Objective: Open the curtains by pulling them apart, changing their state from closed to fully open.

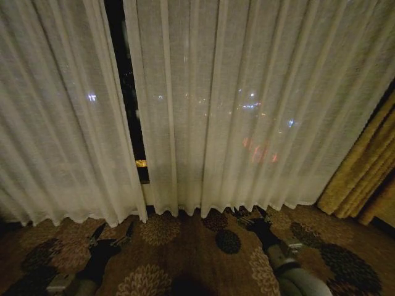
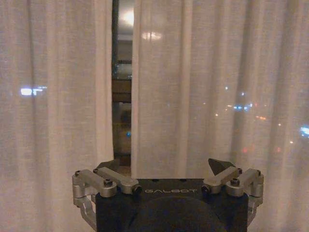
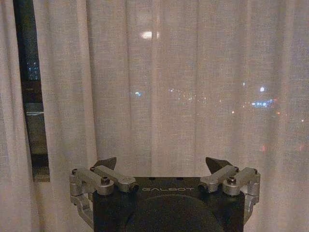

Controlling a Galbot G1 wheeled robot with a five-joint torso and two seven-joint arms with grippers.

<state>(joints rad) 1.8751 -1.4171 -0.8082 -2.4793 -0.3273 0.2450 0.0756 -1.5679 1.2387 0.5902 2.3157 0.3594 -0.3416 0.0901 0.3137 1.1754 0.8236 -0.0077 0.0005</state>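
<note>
Low in the frame, left gripper [image 1: 113, 232] and right gripper [image 1: 252, 215] hang spread, empty; pinch each curtains [image 1: 259, 105] edge (beside the dark gap [image 1: 126, 92]) before pulling outward.

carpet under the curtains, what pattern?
Brown carpet with round floral medallions, some dark, some tan. Shows best in the head view, below the curtains' wavy hem.

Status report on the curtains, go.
Left gripper and right gripper open, low, short of the fabric. Curtains barely parted, narrow gap. Nothing in the way.
</note>
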